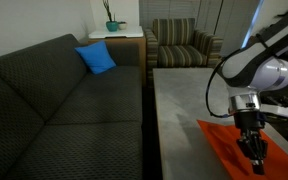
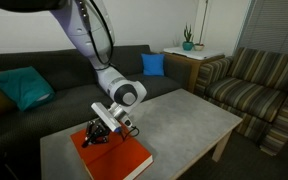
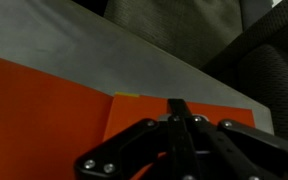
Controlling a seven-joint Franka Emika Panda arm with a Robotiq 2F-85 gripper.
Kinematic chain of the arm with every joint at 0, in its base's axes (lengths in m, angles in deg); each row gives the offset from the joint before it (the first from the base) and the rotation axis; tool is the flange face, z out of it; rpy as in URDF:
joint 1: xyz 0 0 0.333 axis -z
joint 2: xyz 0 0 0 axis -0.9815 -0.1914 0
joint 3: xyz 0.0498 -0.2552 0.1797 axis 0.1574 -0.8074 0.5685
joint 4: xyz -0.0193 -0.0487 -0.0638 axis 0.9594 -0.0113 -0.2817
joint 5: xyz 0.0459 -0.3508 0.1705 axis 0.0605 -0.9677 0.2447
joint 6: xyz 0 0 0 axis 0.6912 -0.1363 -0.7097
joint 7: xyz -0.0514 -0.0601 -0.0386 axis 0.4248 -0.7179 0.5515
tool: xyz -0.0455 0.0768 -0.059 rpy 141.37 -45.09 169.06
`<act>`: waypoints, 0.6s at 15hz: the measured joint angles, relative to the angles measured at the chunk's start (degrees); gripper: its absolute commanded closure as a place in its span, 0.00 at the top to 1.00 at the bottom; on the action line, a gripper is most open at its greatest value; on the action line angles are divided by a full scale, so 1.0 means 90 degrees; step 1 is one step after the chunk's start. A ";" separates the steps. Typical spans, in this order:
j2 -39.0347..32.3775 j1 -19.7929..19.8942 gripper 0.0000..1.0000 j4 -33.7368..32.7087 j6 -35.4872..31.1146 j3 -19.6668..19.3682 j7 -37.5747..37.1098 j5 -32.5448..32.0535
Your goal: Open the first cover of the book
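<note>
The book (image 2: 124,160) lies open on the grey table (image 2: 179,115), with its orange-red inside facing up. It also shows in an exterior view (image 1: 222,138) at the table's near corner. A short strip of the yellow band (image 3: 129,95) shows at its far edge. My gripper (image 3: 179,108) points down at that edge with its fingers pressed together. It shows over the book in both exterior views (image 1: 256,158) (image 2: 92,138). I cannot tell whether the thin cover is pinched between the fingertips.
A dark sofa (image 1: 54,100) runs along the table, with a blue cushion (image 1: 96,58) and a teal cushion (image 2: 22,85) on it. A striped armchair (image 2: 254,85) stands beyond the table. A side table carries a plant (image 1: 111,25).
</note>
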 measured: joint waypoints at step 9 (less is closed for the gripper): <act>-0.0163 0.0339 0.00 0.0035 -0.0065 -0.0420 -0.0087 0.0067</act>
